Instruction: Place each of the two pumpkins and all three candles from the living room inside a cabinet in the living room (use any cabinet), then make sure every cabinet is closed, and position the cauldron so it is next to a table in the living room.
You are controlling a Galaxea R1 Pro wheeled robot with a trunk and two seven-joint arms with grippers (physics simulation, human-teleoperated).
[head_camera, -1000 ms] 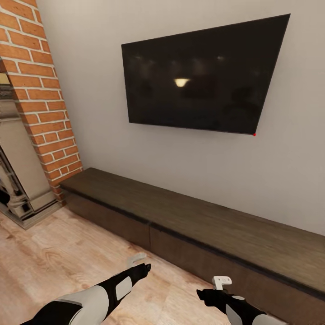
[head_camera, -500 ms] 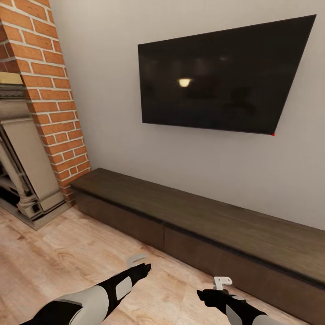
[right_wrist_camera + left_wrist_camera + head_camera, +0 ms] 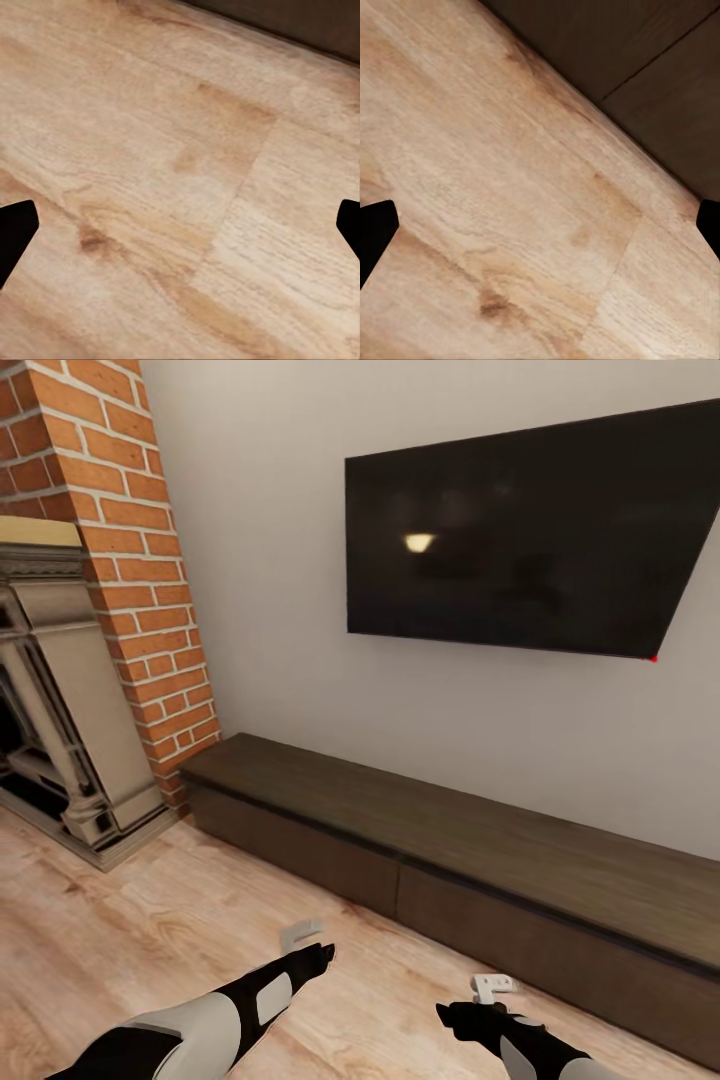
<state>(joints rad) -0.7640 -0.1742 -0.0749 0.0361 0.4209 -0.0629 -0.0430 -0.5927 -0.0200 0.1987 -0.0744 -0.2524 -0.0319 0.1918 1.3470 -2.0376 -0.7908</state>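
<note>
Both arms reach low over the light wood plank floor of the living room. The left tool and the right tool are each spread wide and carry nothing; in the left wrist view the dark fingertips sit at opposite edges with bare planks between them, and the right wrist view shows the same, its fingertips far apart over the floor.

Just beyond the tools runs the cabinet, a long, low, dark brown unit set against the pale wall. Its flat fronts look closed, with a thin vertical seam between two of them and no handles to be seen. It appears as a dark band across the corner of the left wrist view.

Above it hangs a black wall TV. To the left stands a red brick chimney column with an ornate grey fireplace surround at its foot.

The cabinet is a stiff, heavy piece that should stay put. With smooth, handle-less fronts, a panel probably has to be taken by its upper edge, under the overhanging top, or at the seam, and a finger could slip there. Pumpkins, candles, cauldron and worktop are yet to be reached.
</note>
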